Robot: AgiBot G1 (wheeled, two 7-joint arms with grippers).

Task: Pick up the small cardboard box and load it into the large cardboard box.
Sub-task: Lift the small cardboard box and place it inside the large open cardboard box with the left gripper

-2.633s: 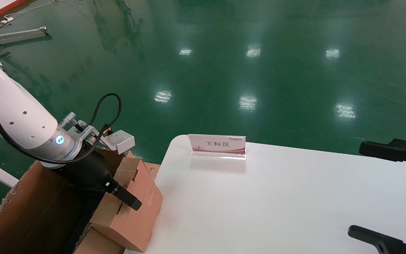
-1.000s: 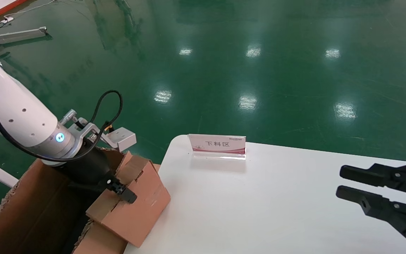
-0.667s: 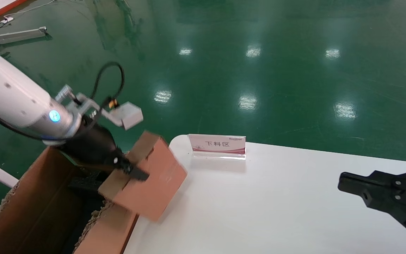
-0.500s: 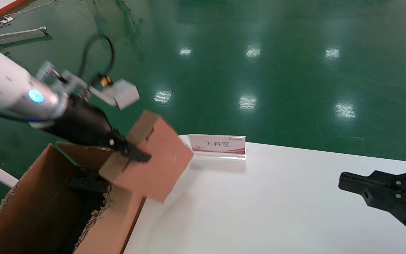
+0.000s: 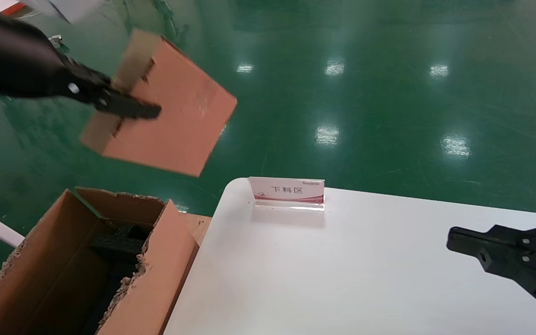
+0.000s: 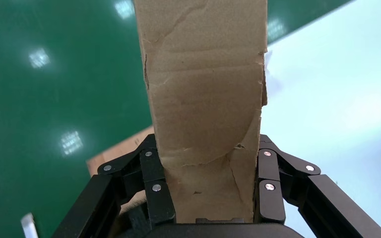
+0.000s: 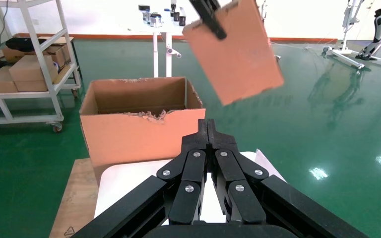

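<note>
The small cardboard box (image 5: 163, 107) is clamped in the left end effector (image 5: 114, 100), well above the large cardboard box (image 5: 156, 260). The right end effector (image 7: 208, 130) is closed. A sign (image 5: 287, 190) reads "下料区".

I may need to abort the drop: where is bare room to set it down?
White table: bare between the sign, the right gripper and the large cardboard box. That box's floor is crowded with black foam.
</note>
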